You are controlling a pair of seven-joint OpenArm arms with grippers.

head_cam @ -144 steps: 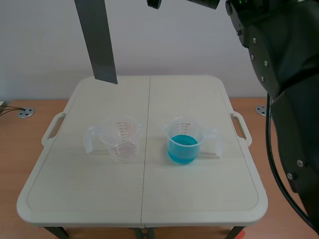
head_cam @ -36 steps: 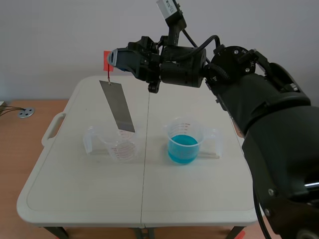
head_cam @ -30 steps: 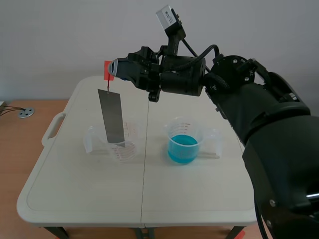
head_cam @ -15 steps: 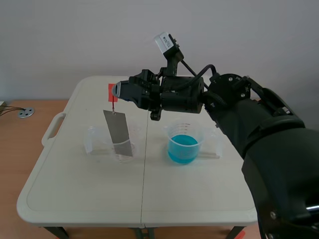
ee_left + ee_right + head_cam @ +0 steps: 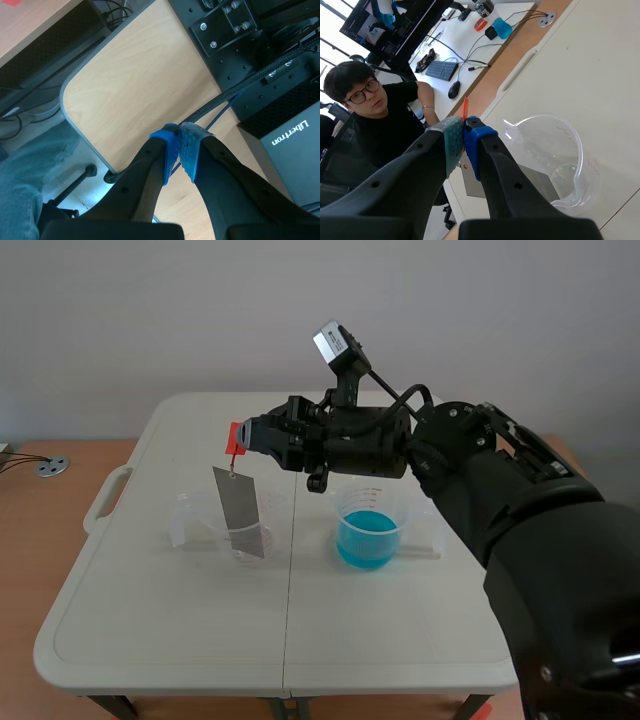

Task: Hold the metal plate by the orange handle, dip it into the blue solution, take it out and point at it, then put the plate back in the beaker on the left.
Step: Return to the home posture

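The metal plate hangs slightly tilted, its lower end inside the clear left beaker. Your right jaws are clamped on its orange handle. The blue solution beaker stands well apart on the desk. Your left jaws are closed on nothing, outside the scene view. Judgement: the return step is in hand. Next, lower until the plate rests, then release.
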